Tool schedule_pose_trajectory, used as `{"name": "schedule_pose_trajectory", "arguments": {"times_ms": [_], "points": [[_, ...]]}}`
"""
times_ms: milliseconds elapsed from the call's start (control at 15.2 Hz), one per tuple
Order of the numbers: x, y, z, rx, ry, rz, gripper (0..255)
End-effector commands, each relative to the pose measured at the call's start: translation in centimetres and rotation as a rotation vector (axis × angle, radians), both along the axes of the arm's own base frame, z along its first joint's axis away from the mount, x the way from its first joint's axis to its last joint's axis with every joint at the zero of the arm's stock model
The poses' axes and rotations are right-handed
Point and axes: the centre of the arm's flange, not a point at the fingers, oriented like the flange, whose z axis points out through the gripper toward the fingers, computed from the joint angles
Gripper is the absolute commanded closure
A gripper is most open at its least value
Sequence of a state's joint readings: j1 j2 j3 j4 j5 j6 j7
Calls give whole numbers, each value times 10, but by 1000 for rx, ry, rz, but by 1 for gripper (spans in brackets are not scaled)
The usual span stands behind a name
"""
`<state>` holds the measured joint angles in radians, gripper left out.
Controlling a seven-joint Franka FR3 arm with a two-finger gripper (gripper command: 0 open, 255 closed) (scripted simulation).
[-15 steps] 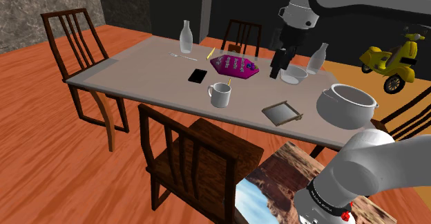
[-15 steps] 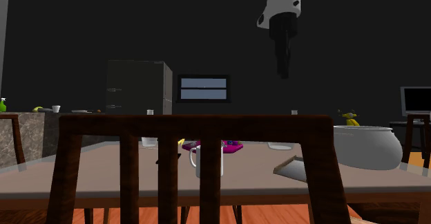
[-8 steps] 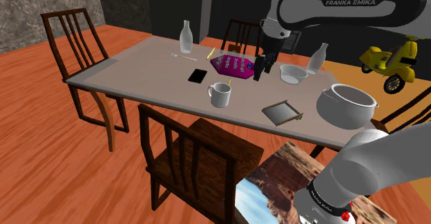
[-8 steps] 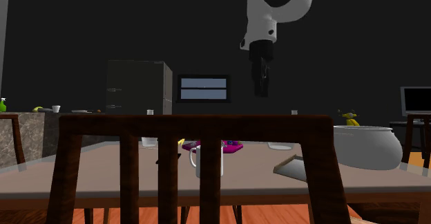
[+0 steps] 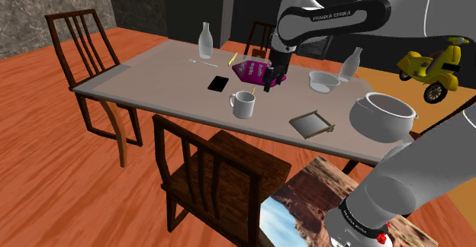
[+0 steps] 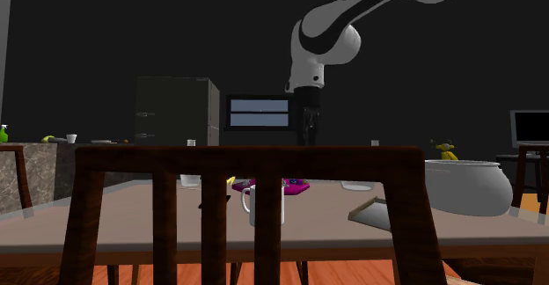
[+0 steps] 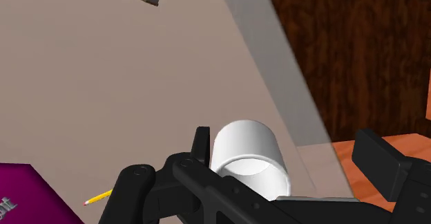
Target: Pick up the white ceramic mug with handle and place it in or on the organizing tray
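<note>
**Spread gripper over the table, mug standing free**

In the shoulder view the black gripper (image 5: 268, 83) hangs above the grey table (image 5: 152, 74), in front of the purple hexagonal tray (image 5: 256, 71) and up and to the right of the white mug (image 5: 243, 104). The mug stands upright on the table near its front edge, with its handle toward the shoulder view's left, and nothing touches it. The small grey tray (image 5: 311, 123) lies on the table to the mug's right, apart from it.

The wrist view looks down on the mug (image 7: 248, 153) close to the table's edge. The gripper (image 7: 284, 146) has its two fingers spread wide with nothing clasped between them, and the mug shows just beside one finger (image 7: 201, 141). A yellow pencil (image 7: 99, 197) lies beside the purple tray's corner.

In the second exterior view the gripper (image 6: 308, 130) points straight down, above a wooden chair back (image 6: 246, 160).
</note>
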<state>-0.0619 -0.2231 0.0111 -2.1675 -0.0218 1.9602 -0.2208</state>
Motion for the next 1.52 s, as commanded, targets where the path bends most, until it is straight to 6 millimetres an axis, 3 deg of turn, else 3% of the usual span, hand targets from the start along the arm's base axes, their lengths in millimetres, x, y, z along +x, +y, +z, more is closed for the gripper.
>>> {"name": "schedule_pose_trajectory", "arguments": {"times_ms": [0, 726, 1254, 1452], "points": [[23, -2, -15, 4, 2, 0, 0], [139, -31, -102, 22, 17, -2, 0], [141, -31, -143, 22, 17, -2, 0], [141, -31, -143, 22, 17, -2, 0]]}}
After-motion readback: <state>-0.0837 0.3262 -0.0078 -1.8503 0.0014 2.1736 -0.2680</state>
